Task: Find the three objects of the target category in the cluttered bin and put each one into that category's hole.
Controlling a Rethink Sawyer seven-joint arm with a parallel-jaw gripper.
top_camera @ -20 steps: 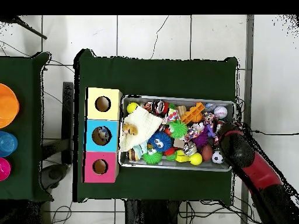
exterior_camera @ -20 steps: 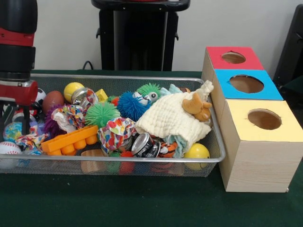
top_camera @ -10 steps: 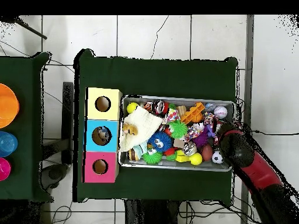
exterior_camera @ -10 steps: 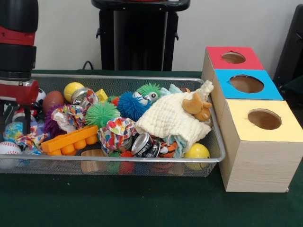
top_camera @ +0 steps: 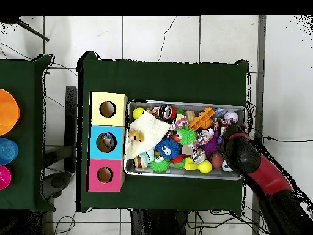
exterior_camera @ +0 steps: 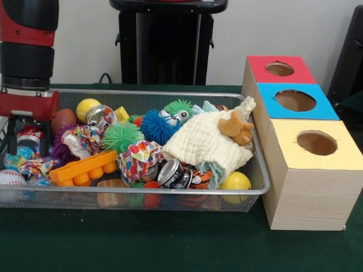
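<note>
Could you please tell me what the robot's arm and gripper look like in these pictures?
The arm is a thick cylinder in red and black bands, ending in a flat red block. Below it the gripper has thin black fingers. From overhead, the arm is a red tube with a rounded black end.

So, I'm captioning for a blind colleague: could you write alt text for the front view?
A red and black arm's gripper reaches into the left end of a wire mesh bin heaped with toys, cans and a cream cloth. Right of it stands a wooden box with red, blue and yellow-topped holes.
</note>
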